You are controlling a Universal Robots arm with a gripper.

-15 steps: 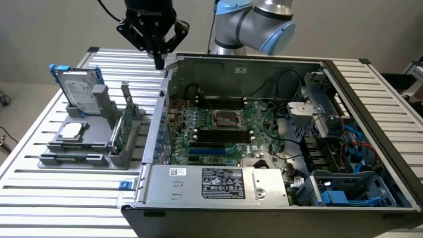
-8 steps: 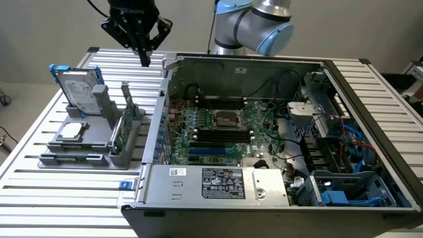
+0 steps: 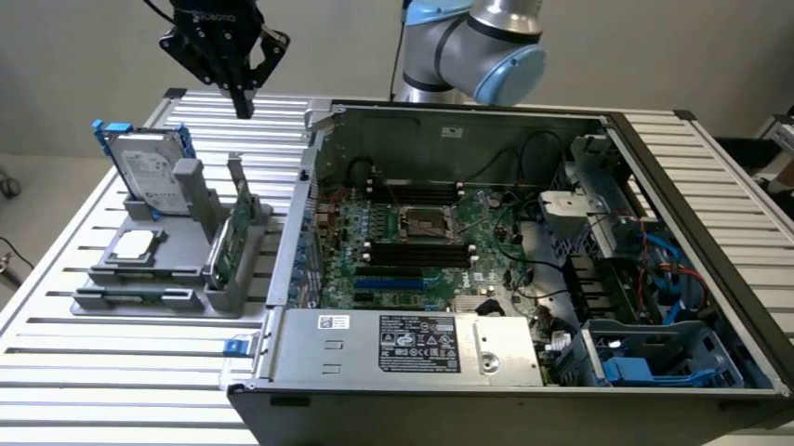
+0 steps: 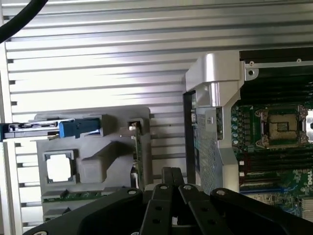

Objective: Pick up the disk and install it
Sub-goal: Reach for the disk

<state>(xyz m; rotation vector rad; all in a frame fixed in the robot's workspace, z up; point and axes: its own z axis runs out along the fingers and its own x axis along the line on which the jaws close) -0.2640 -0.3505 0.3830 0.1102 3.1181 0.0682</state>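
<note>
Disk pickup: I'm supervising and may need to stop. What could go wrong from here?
The black gripper is shut; like that it would likely hit, not straddle, the blue-framed silver-grey hard drive. The thin green circuit card standing beside it in the grey stand might get knocked.

Silver arm (image 3: pixel 437 46), light-blue joint caps (image 3: pixel 511 74), black end effector (image 3: pixel 244 104), black cable (image 4: pixel 19 19)

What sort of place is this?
Likely a robotics lab for computer assembly: an opened grey desktop computer case on a slatted metal table, a blue-framed silver hard drive, a silver-blue robot arm.
</note>
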